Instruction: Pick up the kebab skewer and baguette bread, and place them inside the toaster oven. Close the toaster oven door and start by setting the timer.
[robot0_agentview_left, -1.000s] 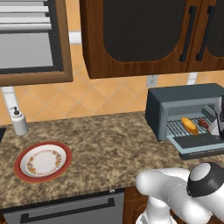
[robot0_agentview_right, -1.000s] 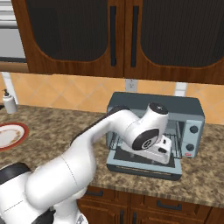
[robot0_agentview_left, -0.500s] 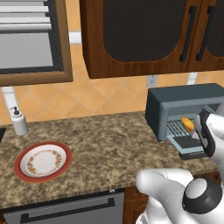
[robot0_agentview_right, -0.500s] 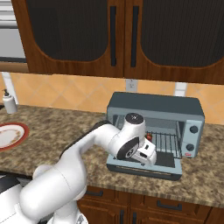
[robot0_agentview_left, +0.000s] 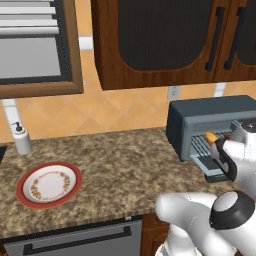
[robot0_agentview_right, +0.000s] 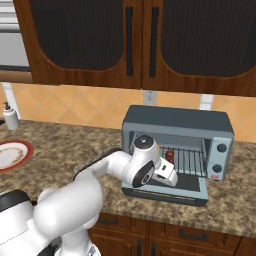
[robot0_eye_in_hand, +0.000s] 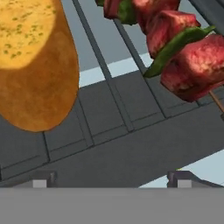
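1. The oven (robot0_agentview_right: 177, 129) sits at centre right of the right base view, its door (robot0_agentview_right: 167, 194) dropped flat.
2. On the rack (robot0_eye_in_hand: 105, 78), the bread (robot0_eye_in_hand: 33, 61) fills the hand view's upper left and the skewer (robot0_eye_in_hand: 175, 48) its upper right (well apart, not touching).
3. The gripper (robot0_eye_in_hand: 111, 179) is released: tips spread at the bottom edge, holding nothing.
4. A plate (robot0_agentview_left: 48, 183) lies at lower left of the left base view, a soap bottle (robot0_agentview_left: 21, 139) above it.

Red-rimmed plate (robot0_agentview_left: 49, 184) on the granite surface (robot0_agentview_left: 120, 165), left side. Soap dispenser (robot0_agentview_left: 21, 139) just behind it, by the wall. Dark wood cabinets (robot0_agentview_right: 130, 42) overhead.
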